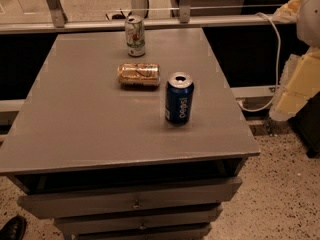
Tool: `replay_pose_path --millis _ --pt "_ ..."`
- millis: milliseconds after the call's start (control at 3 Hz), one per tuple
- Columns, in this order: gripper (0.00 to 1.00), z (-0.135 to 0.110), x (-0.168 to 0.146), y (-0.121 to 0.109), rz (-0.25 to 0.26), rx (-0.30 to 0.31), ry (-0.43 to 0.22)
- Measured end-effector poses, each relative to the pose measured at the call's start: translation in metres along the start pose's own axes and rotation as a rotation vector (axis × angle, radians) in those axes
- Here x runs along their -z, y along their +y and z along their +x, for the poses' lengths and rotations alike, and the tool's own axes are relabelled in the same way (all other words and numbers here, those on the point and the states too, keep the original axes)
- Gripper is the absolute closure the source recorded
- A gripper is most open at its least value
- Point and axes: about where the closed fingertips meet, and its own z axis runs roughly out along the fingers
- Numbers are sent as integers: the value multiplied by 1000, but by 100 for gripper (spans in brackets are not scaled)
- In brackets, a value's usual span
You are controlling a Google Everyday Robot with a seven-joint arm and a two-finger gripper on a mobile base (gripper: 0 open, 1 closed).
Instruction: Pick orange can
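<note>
The orange can lies on its side on the grey table top, a little behind the middle, with pale label markings showing. A pale yellow and white part of my arm hangs at the right edge of the view, off the table and well to the right of the can. This part is my right gripper, open.
A blue Pepsi can stands upright just right and in front of the orange can. A white-and-green can stands upright near the table's back edge. Drawers sit below the top. A white cable hangs at right. A shoe shows at bottom left.
</note>
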Motion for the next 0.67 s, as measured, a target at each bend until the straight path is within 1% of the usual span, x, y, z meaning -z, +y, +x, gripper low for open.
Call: replay_pose_path --millis 333,667 --pt "0 0 0 0 0 0 0" --pt "0 -17 -9 -6 -6 42 -44"
